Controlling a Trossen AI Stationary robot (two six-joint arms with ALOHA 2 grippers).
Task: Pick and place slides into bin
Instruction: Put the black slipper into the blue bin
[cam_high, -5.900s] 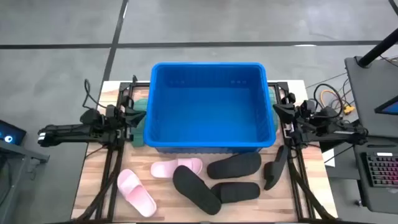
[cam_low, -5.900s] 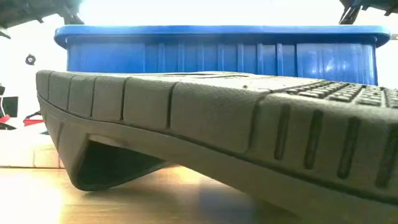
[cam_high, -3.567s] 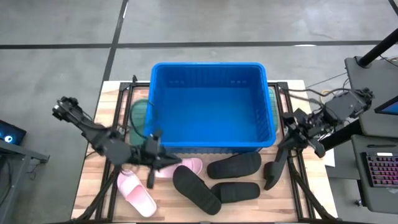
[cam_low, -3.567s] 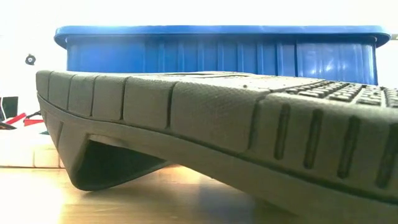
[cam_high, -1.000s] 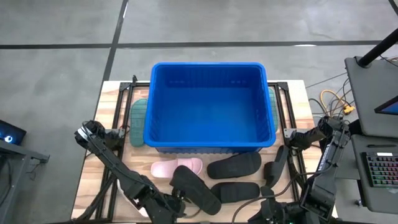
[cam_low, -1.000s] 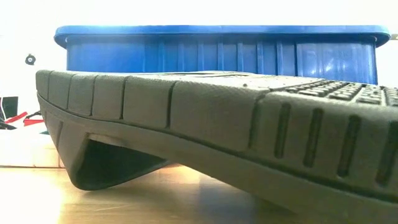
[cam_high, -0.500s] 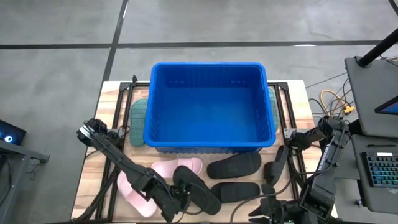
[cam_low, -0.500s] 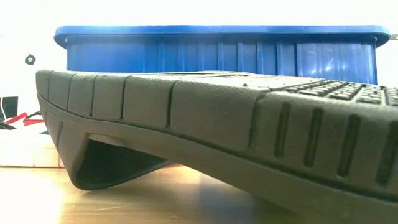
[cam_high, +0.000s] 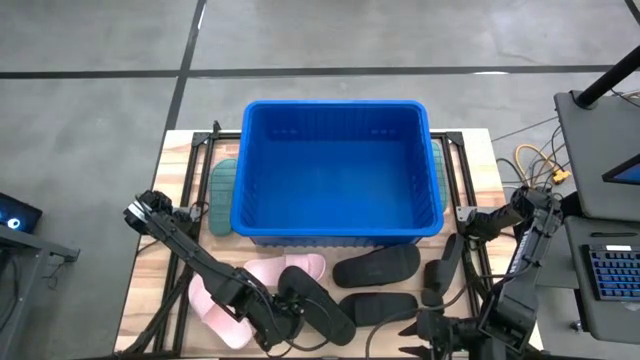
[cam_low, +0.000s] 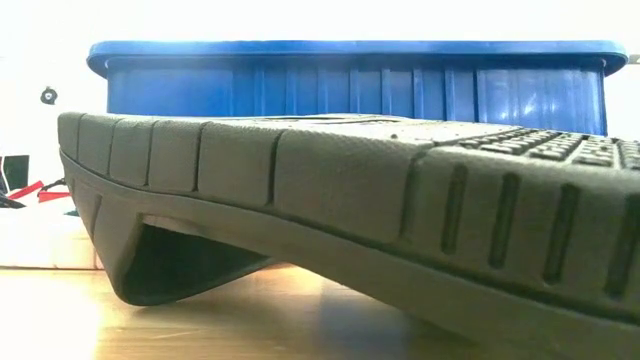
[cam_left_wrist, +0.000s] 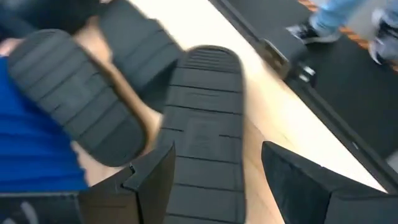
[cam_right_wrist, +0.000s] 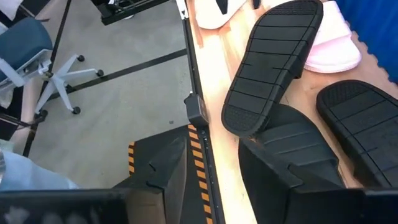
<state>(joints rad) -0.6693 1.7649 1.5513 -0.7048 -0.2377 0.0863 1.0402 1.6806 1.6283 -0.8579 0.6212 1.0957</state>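
While both arms reach to the table's six o'clock edge, left gripper (cam_high: 283, 325) straddles a black slide (cam_high: 315, 305) with jaws spread, nothing gripped; right gripper (cam_high: 428, 330) part-open, empty. Slides: light, soft foam; take by strap. Bin (cam_high: 335, 235) at twelve o'clock.

arms: two, dark, thin jointed links, matte black
left arm (cam_high: 190, 255): round black joint near its base, slim link to a bulkier wrist
right arm (cam_high: 530, 255): black links, boxy wrist block
left gripper (cam_left_wrist: 214, 186): two flat black angular fingers (cam_left_wrist: 152, 177)
right gripper (cam_right_wrist: 214, 168): black blocky fingers (cam_right_wrist: 161, 165), orange-black hazard stripe alongside
cables: black, looping by right arm base
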